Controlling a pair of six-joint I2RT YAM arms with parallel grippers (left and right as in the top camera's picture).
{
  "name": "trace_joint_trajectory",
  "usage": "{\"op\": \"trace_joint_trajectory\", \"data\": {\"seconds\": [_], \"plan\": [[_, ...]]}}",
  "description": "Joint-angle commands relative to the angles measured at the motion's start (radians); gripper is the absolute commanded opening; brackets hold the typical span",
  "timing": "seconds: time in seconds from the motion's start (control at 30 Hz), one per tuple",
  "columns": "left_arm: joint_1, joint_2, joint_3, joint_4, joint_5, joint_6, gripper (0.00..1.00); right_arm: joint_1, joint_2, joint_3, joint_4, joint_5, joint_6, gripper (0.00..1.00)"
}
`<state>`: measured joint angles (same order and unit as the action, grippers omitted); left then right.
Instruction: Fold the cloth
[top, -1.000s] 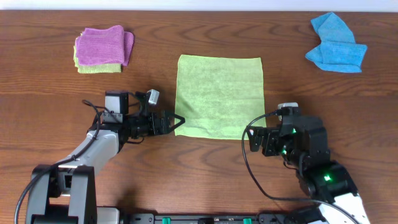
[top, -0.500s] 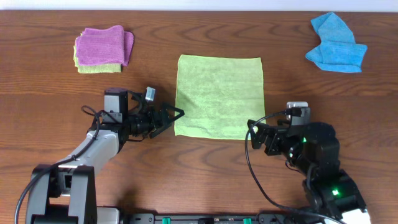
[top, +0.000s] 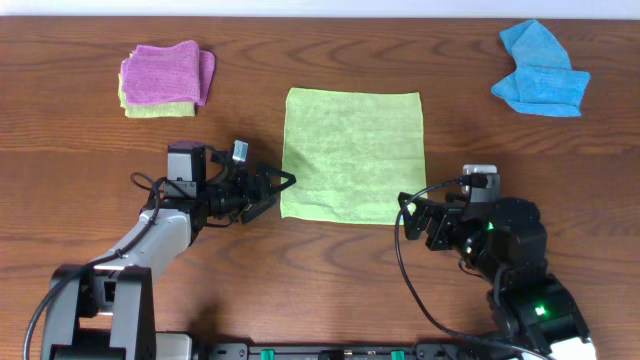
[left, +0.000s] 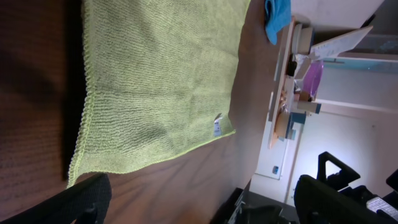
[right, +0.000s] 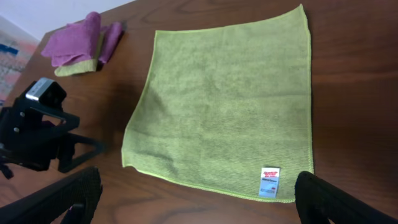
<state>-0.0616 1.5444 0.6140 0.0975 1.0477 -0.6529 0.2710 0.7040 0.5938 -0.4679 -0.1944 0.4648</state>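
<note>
Overhead, the cloth (top: 352, 155) lies flat and square in the middle of the table (top: 330, 290), well apart from the purple pile (top: 165, 75) and the blue rag (top: 540, 70). It looks light, soft and limp, with a nap that should grip rather than slip. It will likely sag and trail when lifted, so each pinch wants to take a near corner right at the hem. The white tag (right: 270, 181) marks the near-right corner. The left tool (top: 278, 195) stands released, jaws wide, just beside the near-left corner. The right tool (top: 404, 215) is also spread wide and empty, at the near-right corner. Compared with a second ago, the left tool has stayed in about the same place. The right arm has shifted slightly rightward, and the cloth itself has not moved.
</note>
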Motion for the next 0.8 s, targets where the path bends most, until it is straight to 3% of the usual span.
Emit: {"op": "trace_joint_trajectory", "data": {"seconds": [0.0, 0.3, 0.37, 0.4, 0.63, 0.77], "plan": [[0.003, -0.008, -0.007, -0.001, 0.019, -0.017, 0.95, -0.01, -0.006, 0.026, -0.001, -0.027, 0.04, 0.99], [0.003, -0.008, -0.007, -0.008, -0.036, -0.016, 0.95, -0.01, -0.003, 0.026, -0.001, -0.047, 0.04, 0.99], [0.002, -0.008, -0.007, -0.011, -0.038, -0.017, 0.95, -0.01, 0.003, 0.026, 0.002, -0.046, 0.034, 0.78], [0.003, -0.008, -0.007, -0.008, -0.038, -0.017, 0.95, -0.01, 0.006, 0.026, 0.001, -0.041, 0.032, 0.99], [0.004, -0.01, -0.006, 0.042, 0.029, -0.067, 0.96, -0.01, 0.015, 0.026, 0.027, -0.14, 0.072, 0.99], [0.002, -0.11, -0.005, -0.011, -0.14, 0.027, 0.95, -0.01, 0.014, 0.051, 0.035, -0.095, -0.02, 0.99]]}}
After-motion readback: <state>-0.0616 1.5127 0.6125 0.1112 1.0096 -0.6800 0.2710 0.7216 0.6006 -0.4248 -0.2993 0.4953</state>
